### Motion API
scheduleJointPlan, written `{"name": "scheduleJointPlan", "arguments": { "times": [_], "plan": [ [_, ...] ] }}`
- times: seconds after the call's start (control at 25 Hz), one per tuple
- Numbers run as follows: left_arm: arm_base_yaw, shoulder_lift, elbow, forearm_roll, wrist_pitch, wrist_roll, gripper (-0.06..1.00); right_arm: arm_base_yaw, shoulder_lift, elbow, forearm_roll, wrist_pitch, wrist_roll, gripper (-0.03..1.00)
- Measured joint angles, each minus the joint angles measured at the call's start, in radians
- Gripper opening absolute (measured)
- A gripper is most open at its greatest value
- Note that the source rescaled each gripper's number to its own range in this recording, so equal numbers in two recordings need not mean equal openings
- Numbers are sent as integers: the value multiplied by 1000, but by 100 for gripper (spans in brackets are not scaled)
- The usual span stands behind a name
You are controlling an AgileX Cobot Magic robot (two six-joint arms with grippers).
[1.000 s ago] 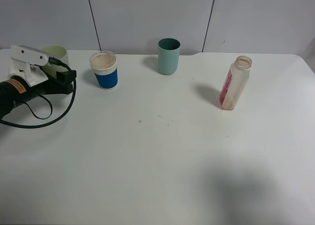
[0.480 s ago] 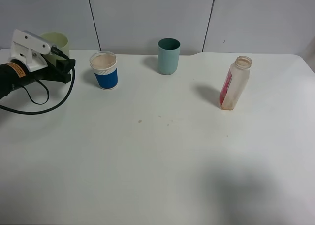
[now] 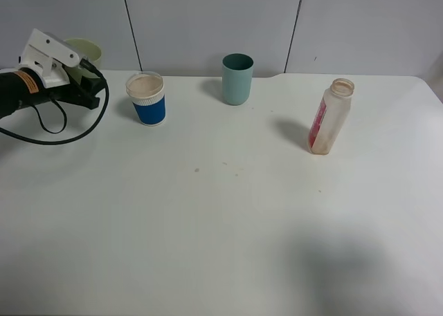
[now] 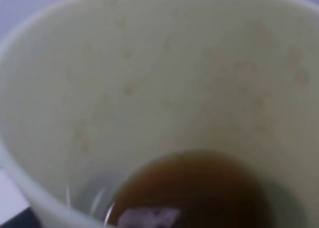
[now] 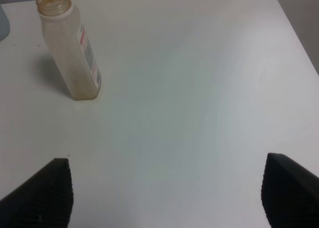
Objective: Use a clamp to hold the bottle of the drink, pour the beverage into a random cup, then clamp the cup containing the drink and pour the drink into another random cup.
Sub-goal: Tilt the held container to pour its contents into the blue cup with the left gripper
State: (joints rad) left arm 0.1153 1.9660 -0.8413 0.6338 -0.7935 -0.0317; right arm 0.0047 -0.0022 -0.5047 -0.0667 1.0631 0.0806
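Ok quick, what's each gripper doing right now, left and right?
Left gripper: closed, holding the pale yellow-green cup with drink in it.
Right gripper: open, holding nothing.

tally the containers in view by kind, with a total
cups: 3 - yellow-green cup, blue-and-white cup, teal cup
bottle: 1
total: 4

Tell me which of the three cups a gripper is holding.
The pale yellow-green tumbler at far left, clamped in the left gripper; the blue-and-white cup and the teal tumbler stand free.
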Motion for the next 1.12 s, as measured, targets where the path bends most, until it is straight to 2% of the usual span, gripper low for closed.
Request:
{"name": "scheduleJointPlan", "arguments": {
  "times": [0.44,0.68,0.84,1.0,1.12],
  "plan": [
    [-1,0,-14,12,65,0,1,0,0,0,0,0,0,60],
    [-42,0,-14,-27,119,101,1,0,0,0,0,0,0,60],
    [-46,0,-15,-35,127,123,1,0,0,0,0,0,0,60],
    [-46,0,-47,-29,195,126,1,0,0,0,0,0,0,60],
    [-51,0,-113,5,281,127,1,0,0,0,0,0,0,60]
  ]
}}
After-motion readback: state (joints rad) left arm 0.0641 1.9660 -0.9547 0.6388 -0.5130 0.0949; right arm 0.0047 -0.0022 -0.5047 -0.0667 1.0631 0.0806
